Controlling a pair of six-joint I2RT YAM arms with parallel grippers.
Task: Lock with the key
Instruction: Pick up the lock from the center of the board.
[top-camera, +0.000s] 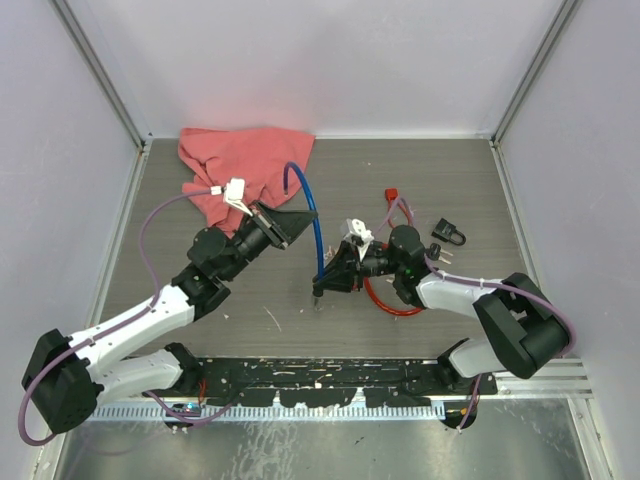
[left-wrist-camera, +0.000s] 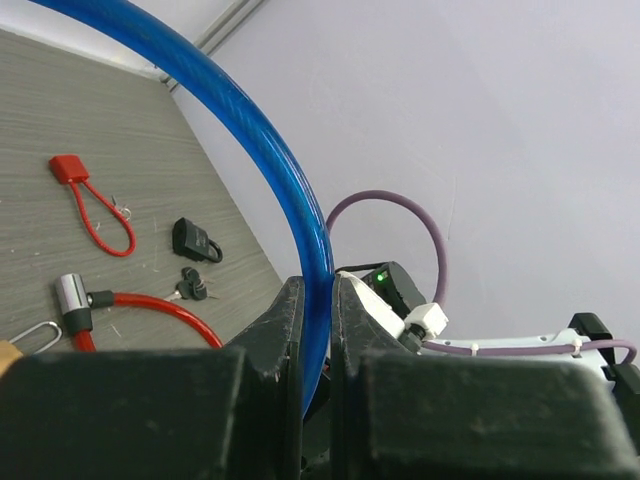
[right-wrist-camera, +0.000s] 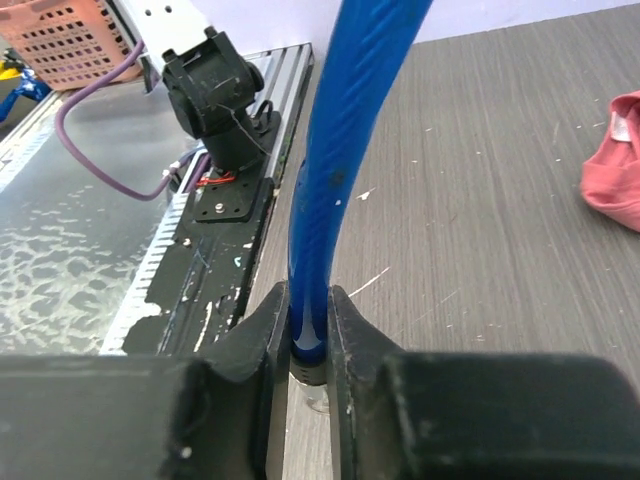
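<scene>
From above, the left gripper (top-camera: 303, 222) is clamped on the upper part of a blue cable lock (top-camera: 316, 212) that arches up off the grey table (top-camera: 460, 170). The right gripper (top-camera: 322, 285) pinches the same cable low down, near the end that points at the tabletop. The keys (top-camera: 441, 256) lie loose on the table, right of the right arm and just beside a black padlock (top-camera: 450, 234). Neither gripper touches them. A red cable lock (top-camera: 395, 311) curls on the table under the right arm, and a small red lock (top-camera: 391, 195) lies further back. A red cloth (top-camera: 240, 160) is bunched in the far left corner.

In the left wrist view, the dark fingers (left-wrist-camera: 270, 340) are drawn close together with the blue cable squeezed between them, curving up and away to the left. Beyond them on the table are the small red lock, the padlock with the keys next to it, and the silver barrel of the red cable lock.

In the right wrist view, both fingers (right-wrist-camera: 255, 340) press on the blue cable from either side, with only the cable's width between them. Its dark end piece sits just below the grip, above the table. A black arm base (right-wrist-camera: 215, 90) stands on the rail behind, with a pink basket (right-wrist-camera: 70, 40) in the corner and the cloth at the right edge
</scene>
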